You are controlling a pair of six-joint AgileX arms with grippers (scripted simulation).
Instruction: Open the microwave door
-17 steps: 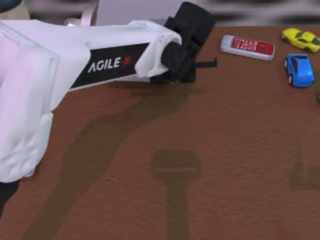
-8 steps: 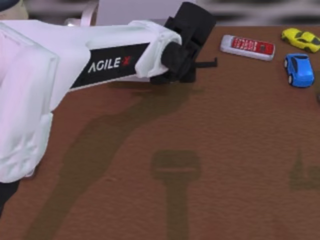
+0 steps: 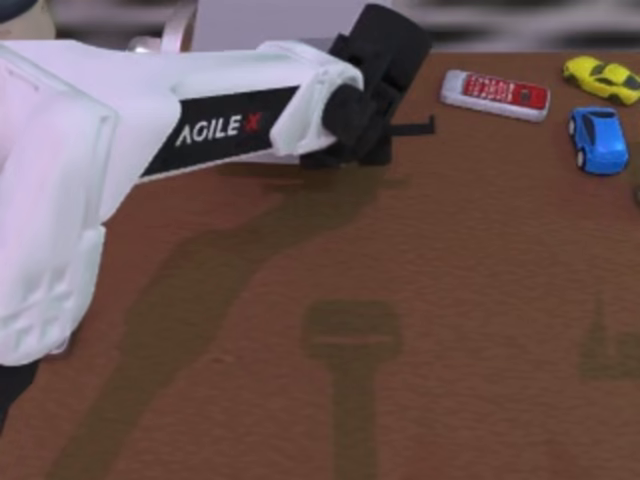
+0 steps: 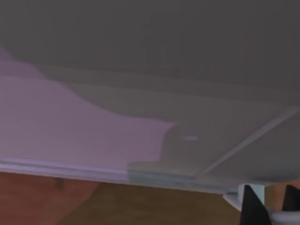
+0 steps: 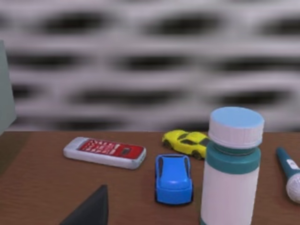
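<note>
The microwave (image 3: 260, 20) stands at the table's far edge, mostly hidden behind my left arm. My left gripper (image 3: 408, 115) is at its front right corner. In the left wrist view the microwave door (image 4: 197, 70) fills the picture from very close, grey with a pale lilac patch (image 4: 70, 122). The two black fingertips (image 4: 251, 208) stand a narrow gap apart around the door's white handle (image 4: 247, 191), so my left gripper (image 4: 271, 208) is shut on it. I cannot tell how far the door stands open. Only a dark edge of my right gripper (image 5: 91, 211) shows, off the top view's right.
A red and white phone (image 3: 495, 93), a yellow toy car (image 3: 600, 78) and a blue toy car (image 3: 598, 138) lie at the back right. A white bottle with a teal collar (image 5: 230, 173) and a teal-handled tool (image 5: 290, 176) stand near the right gripper.
</note>
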